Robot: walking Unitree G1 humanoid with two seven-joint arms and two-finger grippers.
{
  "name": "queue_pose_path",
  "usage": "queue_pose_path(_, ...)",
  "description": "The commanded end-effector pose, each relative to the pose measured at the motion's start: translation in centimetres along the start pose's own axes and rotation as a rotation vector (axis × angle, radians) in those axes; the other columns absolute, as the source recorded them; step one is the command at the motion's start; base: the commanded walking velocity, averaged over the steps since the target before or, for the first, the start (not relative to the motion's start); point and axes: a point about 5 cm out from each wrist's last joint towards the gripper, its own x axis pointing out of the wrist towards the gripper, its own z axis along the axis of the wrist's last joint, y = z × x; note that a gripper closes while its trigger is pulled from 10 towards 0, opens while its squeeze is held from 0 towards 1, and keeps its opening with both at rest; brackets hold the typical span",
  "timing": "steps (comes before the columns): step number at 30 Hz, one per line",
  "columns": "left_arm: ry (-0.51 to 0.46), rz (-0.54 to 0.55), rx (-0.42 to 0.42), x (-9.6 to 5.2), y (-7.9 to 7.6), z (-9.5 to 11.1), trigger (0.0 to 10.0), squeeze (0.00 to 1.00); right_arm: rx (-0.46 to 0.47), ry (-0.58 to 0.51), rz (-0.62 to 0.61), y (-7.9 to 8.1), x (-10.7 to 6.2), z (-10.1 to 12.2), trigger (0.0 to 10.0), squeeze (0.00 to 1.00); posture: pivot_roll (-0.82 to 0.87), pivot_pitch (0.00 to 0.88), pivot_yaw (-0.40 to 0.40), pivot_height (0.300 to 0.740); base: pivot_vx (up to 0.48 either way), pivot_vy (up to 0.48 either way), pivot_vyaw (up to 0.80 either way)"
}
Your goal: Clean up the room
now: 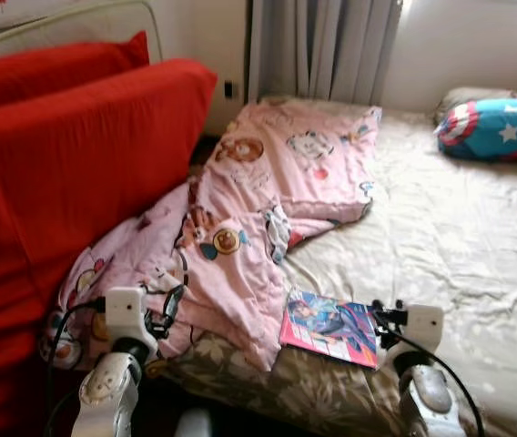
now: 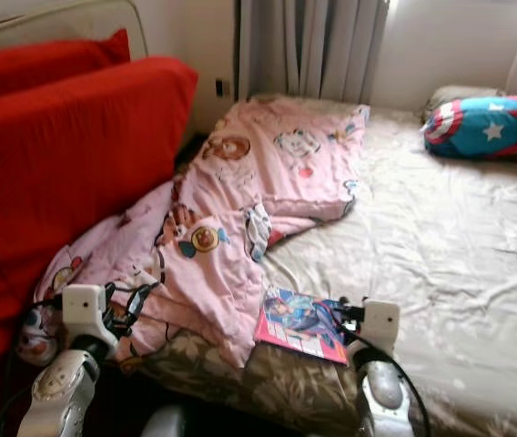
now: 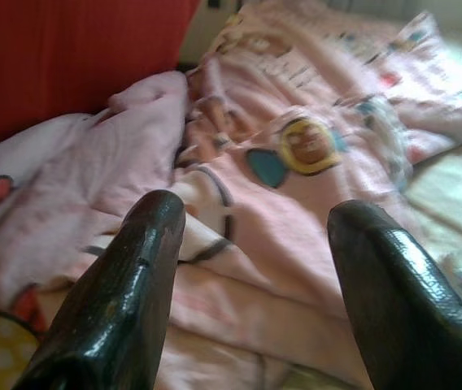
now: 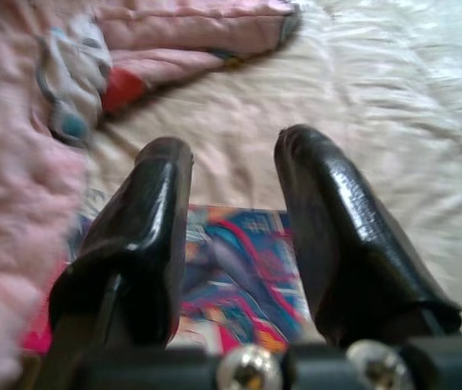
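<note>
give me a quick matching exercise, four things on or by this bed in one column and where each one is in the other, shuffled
Things:
1. pink blanket
2. comic book
3. star pillow
4. red cushion

Places:
A. far corner of the bed by the wall
B. standing beside the bed on the robot's left
C. flat near the bed's front edge
D. rumpled across the bed's left side

Pairs: 1-D, 2-C, 3-A, 4-B

No words, brand names or numbers can be read anywhere. The colourful comic book at 6 o'clock on the bed carries cover art, but any lettering is too blurred to make out. The pink blanket at 9 o'clock shows cartoon faces only. The blue and red pillow at 2 o'clock bears a white star, not text.
</note>
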Motion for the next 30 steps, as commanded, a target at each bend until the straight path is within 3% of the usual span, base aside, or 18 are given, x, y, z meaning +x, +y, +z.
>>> queue_pose_path(1, -0.017, -0.024, -0.012, 0.4, -0.8, 0.5, 10.0, 0.00, -0.002, 0.020, -0.048, -1.6, -0.4, -0.4, 10.0, 0.00, 0.02, 0.006, -0.031, 0.619, 0.326, 0.000, 0.00)
queue_pose_path(6, -0.020, -0.021, -0.008, 0.4, -0.8, 0.6, 10.0, 0.00, 0.010, 0.051, -0.081, -1.9, -0.1, -0.6, 10.0, 0.00, 0.03, 0.021, -0.028, 0.619, 0.199, 0.000, 0.00)
queue_pose_path(10, -0.021, -0.022, -0.003, 0.4, -0.8, 0.7, 10.0, 0.00, 0.070, 0.075, -0.099, -2.0, 0.2, -0.8, 10.0, 0.00, 0.03, 0.034, -0.025, 0.619, 0.000, 0.000, 0.00)
queue_pose_path(11, -0.021, -0.023, -0.002, 0.4, -0.8, 0.8, 10.0, 0.00, 0.088, 0.089, -0.098, -2.0, 0.3, -0.9, 10.0, 0.10, 0.03, 0.043, -0.023, 0.619, 0.000, 0.000, 0.00)
queue_pose_path(12, -0.022, -0.024, -0.002, 0.4, -0.8, 0.8, 10.0, 0.00, 0.100, 0.098, -0.097, -2.0, 0.4, -1.0, 10.0, 0.10, 0.03, 0.043, -0.023, 0.619, 0.000, 0.000, 0.00)
queue_pose_path(13, -0.023, -0.025, -0.001, 0.3, -0.7, 0.9, 10.0, 0.00, 0.130, 0.120, -0.102, -2.1, 0.5, -1.2, 10.0, 1.00, 0.04, 0.054, -0.017, 0.619, 0.000, 0.000, 0.00)
queue_pose_path(20, -0.013, -0.033, 0.008, -0.1, -0.7, 0.8, 10.0, 0.00, 0.191, 0.225, -0.193, -2.7, 1.1, -1.7, 10.0, 1.00, 0.05, 0.087, -0.003, 0.619, 0.000, 0.000, 0.00)
queue_pose_path(30, -0.007, -0.044, 0.019, -1.0, -0.5, 1.2, 10.0, 0.00, 0.304, 0.268, -0.265, -2.9, 1.8, -1.4, 10.0, 1.00, 0.11, 0.134, 0.010, 0.619, 0.000, 0.000, 0.00)
